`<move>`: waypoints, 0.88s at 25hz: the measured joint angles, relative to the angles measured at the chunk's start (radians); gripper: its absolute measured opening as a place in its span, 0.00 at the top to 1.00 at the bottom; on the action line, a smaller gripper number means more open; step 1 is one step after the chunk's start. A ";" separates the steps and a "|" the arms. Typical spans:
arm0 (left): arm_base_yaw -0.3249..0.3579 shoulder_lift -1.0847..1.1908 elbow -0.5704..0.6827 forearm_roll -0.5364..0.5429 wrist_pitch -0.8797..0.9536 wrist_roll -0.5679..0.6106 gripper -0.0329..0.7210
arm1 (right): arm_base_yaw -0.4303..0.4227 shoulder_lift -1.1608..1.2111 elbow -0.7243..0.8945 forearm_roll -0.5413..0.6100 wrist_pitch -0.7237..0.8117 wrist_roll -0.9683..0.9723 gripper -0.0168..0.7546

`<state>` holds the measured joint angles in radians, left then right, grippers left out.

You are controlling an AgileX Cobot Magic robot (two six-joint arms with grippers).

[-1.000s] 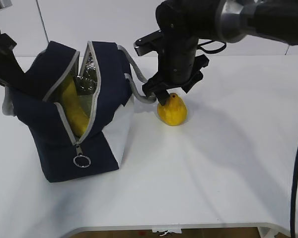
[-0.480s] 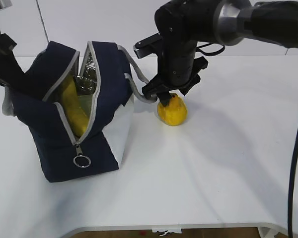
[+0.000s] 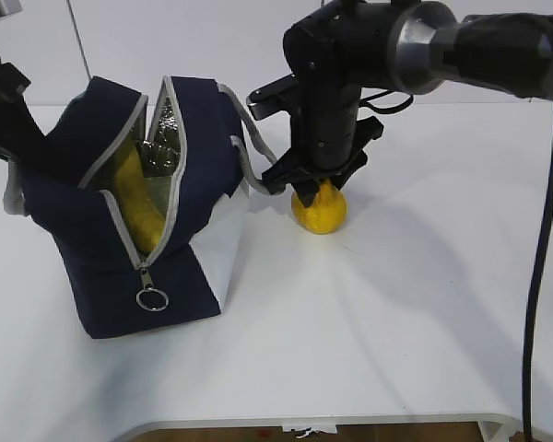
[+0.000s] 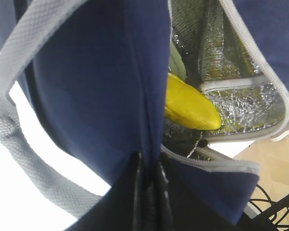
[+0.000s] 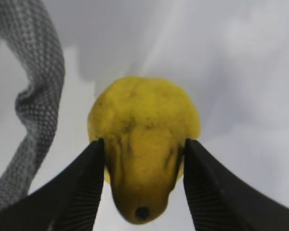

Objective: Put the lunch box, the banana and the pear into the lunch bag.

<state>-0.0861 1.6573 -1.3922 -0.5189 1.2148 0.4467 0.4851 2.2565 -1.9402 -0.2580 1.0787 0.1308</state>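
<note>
The navy lunch bag [image 3: 194, 129] stands open at the left, its zipper parted. The banana [image 3: 136, 198] lies inside it and also shows in the left wrist view [image 4: 188, 103] against the foil lining. A pale green edge of the lunch box [image 4: 176, 62] shows behind the banana; the rest is hidden. My left gripper [image 4: 149, 187] is shut on the bag's [image 4: 96, 86] navy fabric edge. The pear [image 3: 319, 210] sits on the table to the right of the bag. My right gripper [image 3: 311, 191] is down over it, its fingers pressed on both sides of the pear [image 5: 143, 144].
A grey webbing handle [image 3: 251, 157] hangs off the bag's right side, just left of the pear, and shows in the right wrist view [image 5: 36, 96]. The zipper's ring pull [image 3: 151, 298] hangs at the bag's front. The white table [image 3: 424, 295] ends near the bottom edge.
My right gripper has come down a little lower over the pear, its fingers now against the pear's sides. The bag, the banana and the left arm have not moved.
</note>
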 joint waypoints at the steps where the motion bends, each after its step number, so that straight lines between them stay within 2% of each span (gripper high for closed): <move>1: 0.000 0.000 0.000 0.001 0.000 0.000 0.95 | 0.000 0.000 0.000 0.000 0.000 0.000 0.44; 4: 0.000 0.000 0.000 0.002 0.000 0.000 0.95 | 0.000 0.000 0.000 0.000 0.000 0.002 0.47; 11: 0.000 0.000 0.000 0.004 0.000 0.000 0.95 | 0.000 0.000 -0.006 -0.009 0.049 0.002 0.60; 16: 0.000 0.000 0.000 0.006 0.000 0.000 0.95 | 0.000 0.005 -0.046 -0.033 0.139 0.002 0.61; 22: 0.000 0.000 0.000 0.006 0.000 0.000 0.95 | 0.000 -0.020 -0.082 -0.038 0.145 0.002 0.62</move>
<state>-0.0861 1.6573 -1.3922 -0.5134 1.2148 0.4467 0.4851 2.2362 -2.0222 -0.2958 1.2238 0.1330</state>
